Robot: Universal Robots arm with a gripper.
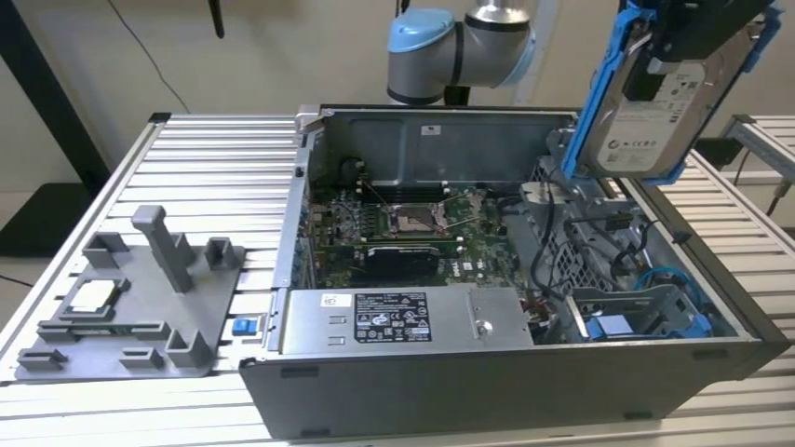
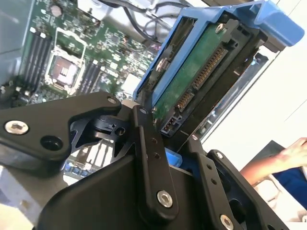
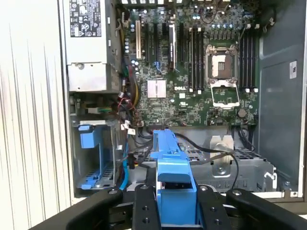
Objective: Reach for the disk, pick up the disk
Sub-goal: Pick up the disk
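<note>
disk (image 1: 649, 112): was up in the air above the open computer case (image 1: 522, 279), on the exterior view's right, hanging roughly upright and clear of the drive bay (image 1: 640, 317).
tool (image 3: 175, 201): black fingers (image 2: 148, 153) pressed in on the disk's broad faces from both sides, pinching it (grip sat on the metal body, not on plastic).
risk, slip: metal body looked smooth; my read was that a jolt could let the disk twist or slide out.
risk, drop: motherboard (image 3: 192, 72) with its open socket lay off to the side, metal bracket and cables below; a fall would likely hit those.
risk, snag: loose black cables (image 3: 211, 148) lay near the cage below.
materials: silver metal shell with a white label, green circuit board and connector row underneath (image 2: 196, 72).
surroundings: case of grey sheet steel on a ribbed metal desk (image 1: 199, 177); grey moulded fixture (image 1: 125, 307) well apart.
</note>
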